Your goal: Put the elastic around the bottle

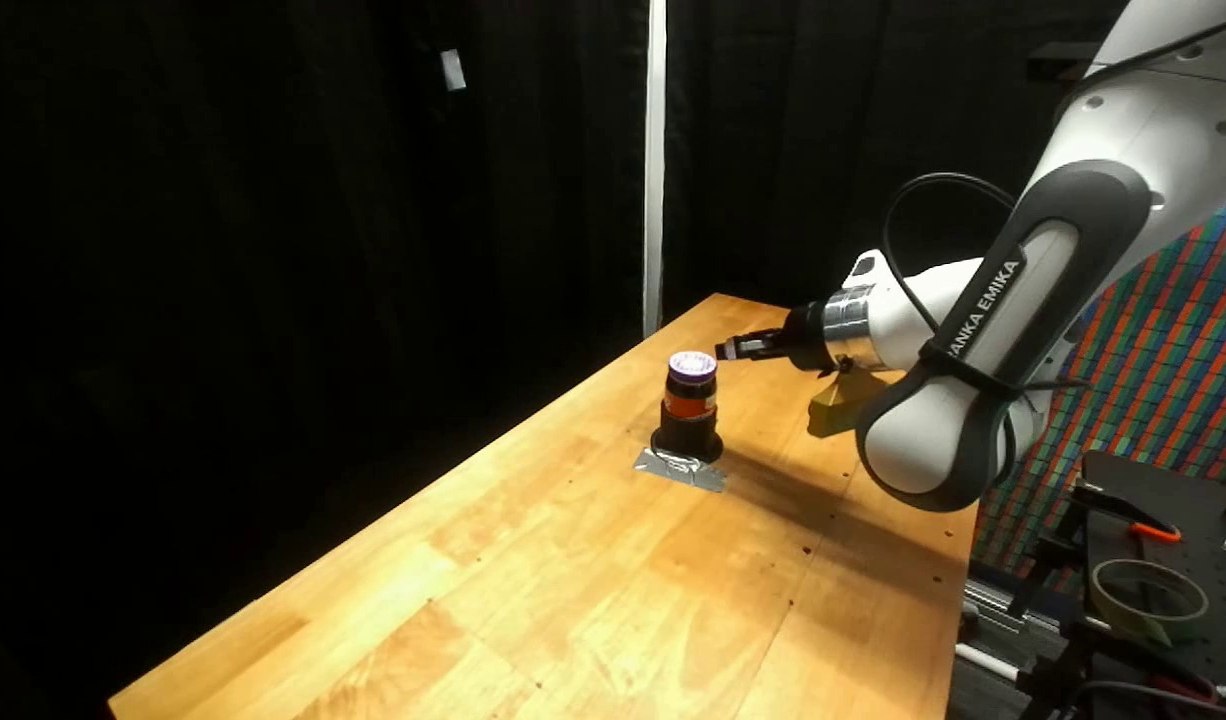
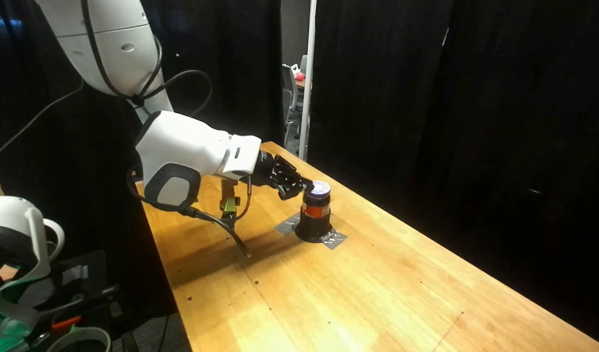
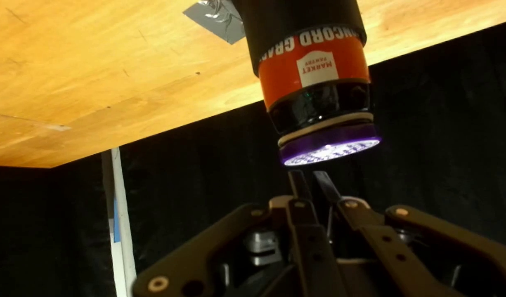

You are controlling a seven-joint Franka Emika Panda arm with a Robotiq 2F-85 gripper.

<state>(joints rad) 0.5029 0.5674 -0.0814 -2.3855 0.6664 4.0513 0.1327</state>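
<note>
The bottle (image 1: pixel 690 405) is a dark jar with an orange label and a purple lid. It stands upright in a black holder (image 1: pixel 685 438) on the table, and it shows in both exterior views (image 2: pixel 315 210). In the wrist view the bottle (image 3: pixel 315 70) appears upside down. The elastic (image 3: pixel 331 122) is a tan band around the bottle's neck, just below the lid; its far side is hidden. My gripper (image 3: pixel 307 173) is narrowly open, with a small gap between the fingertips and nothing between them. In both exterior views the gripper (image 1: pixel 721 352) (image 2: pixel 309 185) is beside the lid.
Grey tape (image 1: pixel 681 470) holds the holder to the wooden table (image 1: pixel 573 580). Black curtains (image 1: pixel 323 250) and a white pole (image 1: pixel 655 170) stand behind the table's far edge. A dark cart with a tape roll (image 1: pixel 1148 600) stands beside the table.
</note>
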